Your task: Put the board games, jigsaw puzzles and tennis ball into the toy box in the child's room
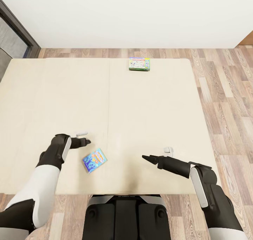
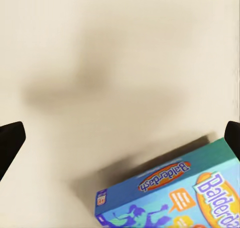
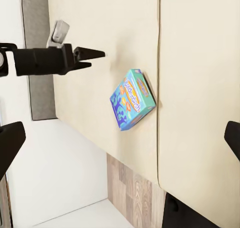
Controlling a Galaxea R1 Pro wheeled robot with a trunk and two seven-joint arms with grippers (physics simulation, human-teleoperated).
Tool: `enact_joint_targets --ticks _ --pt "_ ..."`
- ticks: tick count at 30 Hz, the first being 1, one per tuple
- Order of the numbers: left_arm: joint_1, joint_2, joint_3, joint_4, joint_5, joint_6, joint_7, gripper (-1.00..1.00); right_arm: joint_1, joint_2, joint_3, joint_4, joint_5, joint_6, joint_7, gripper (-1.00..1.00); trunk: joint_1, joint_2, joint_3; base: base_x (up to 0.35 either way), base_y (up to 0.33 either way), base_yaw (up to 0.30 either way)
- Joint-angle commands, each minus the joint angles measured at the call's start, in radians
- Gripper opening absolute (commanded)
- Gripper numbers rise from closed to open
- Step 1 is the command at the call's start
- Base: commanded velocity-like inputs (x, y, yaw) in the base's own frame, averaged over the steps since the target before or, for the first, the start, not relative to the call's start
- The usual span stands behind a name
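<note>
The blue board game [image 1: 95, 160] is seen lying on the bed [image 1: 147, 113] near its front edge, between both grippers, untouched. The green-edged board game [image 1: 139, 64] lies at the far edge. The left gripper [image 1: 86, 141] and right gripper [image 1: 146, 158] are held open, empty.

- Wood plank floor [image 1: 225, 103] lies off the outer side of your right gripper [image 1: 146, 158].
- White wall [image 1: 140, 15] stands far ahead of it.
- Dark window frame [image 1: 21, 29] sits well ahead of your left gripper [image 1: 84, 137], off its outer side.
</note>
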Motion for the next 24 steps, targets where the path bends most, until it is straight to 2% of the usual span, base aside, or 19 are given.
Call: enact_joint_targets --ticks 1,5,9,18,24 --pt "0.0 0.007 0.003 -0.001 -0.009 0.005 -0.03 1.0 0.0 0.0 -0.001 0.0 0.0 0.005 0.003 1.0 0.001 -0.002 -0.001 0.0 0.0 0.0" --pt "0.005 0.04 0.0 -0.001 -0.009 0.01 -0.105 1.0 0.0 0.0 -0.001 0.0 0.0 0.005 0.003 1.0 0.001 -0.002 -0.001 0.0 0.0 0.0" --pt "0.02 0.048 -0.001 -0.001 -0.008 0.007 -0.125 1.0 0.0 0.0 -0.001 0.0 0.0 0.005 0.003 1.0 0.001 -0.002 -0.001 0.0 0.0 0.0" --pt "0.042 0.046 -0.002 0.016 -0.004 0.003 -0.143 1.0 0.0 -0.001 -0.001 0.0 0.0 0.005 0.003 1.0 0.001 -0.002 -0.001 0.0 0.0 0.0" --pt "0.044 0.05 0.0 0.071 -0.002 -0.003 -0.175 1.0 0.0 -0.001 -0.001 0.0 0.0 0.005 0.004 1.0 0.001 -0.002 -0.001 0.0 0.0 0.0"
